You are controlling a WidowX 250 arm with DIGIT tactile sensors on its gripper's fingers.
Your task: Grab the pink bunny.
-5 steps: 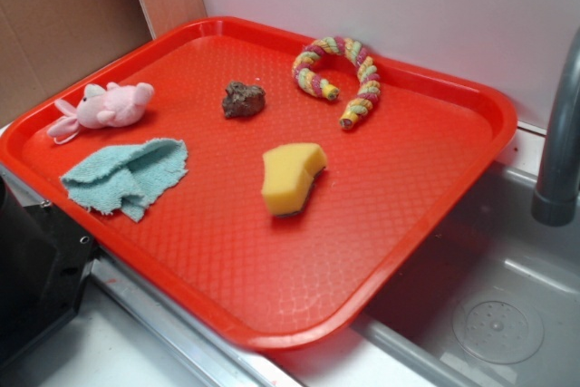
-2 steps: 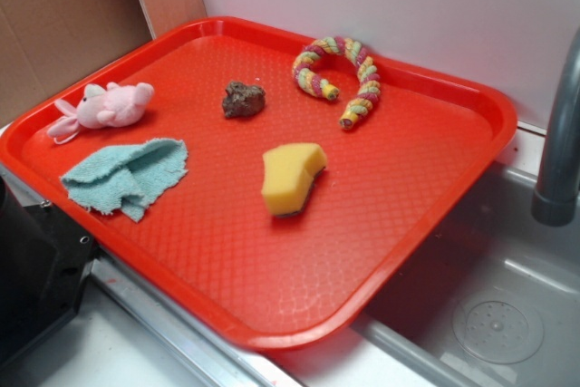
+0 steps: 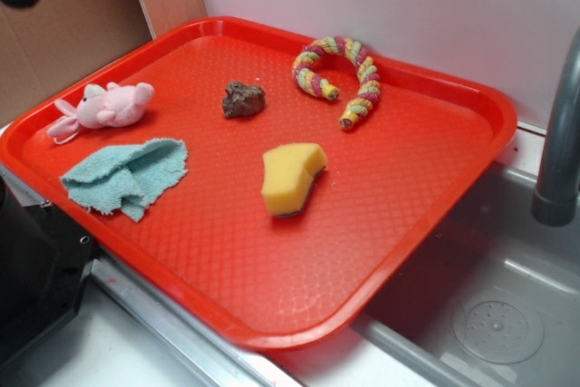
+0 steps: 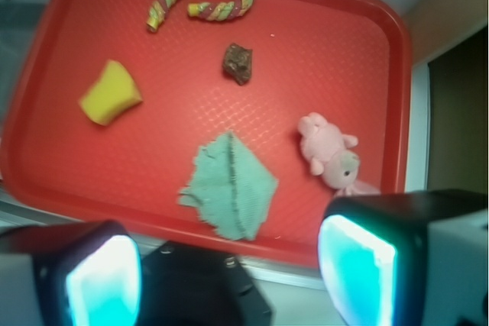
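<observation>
The bunny lies on its side on the red tray, at about 9 o'clock of the tray in the exterior view, close to the left rim. Just below it, toward 5 o'clock, sits a crumpled teal cloth, apart from the bunny. A yellow sponge rests near the tray's middle, a brown lump at 11 o'clock of the sponge, and a twisted rope toy curls at 1 o'clock.

In the wrist view the gripper hangs high above the tray's near edge, its 2 fingers spread wide with nothing between them. The bunny shows at 1 o'clock of the gripper, well clear of it.
</observation>
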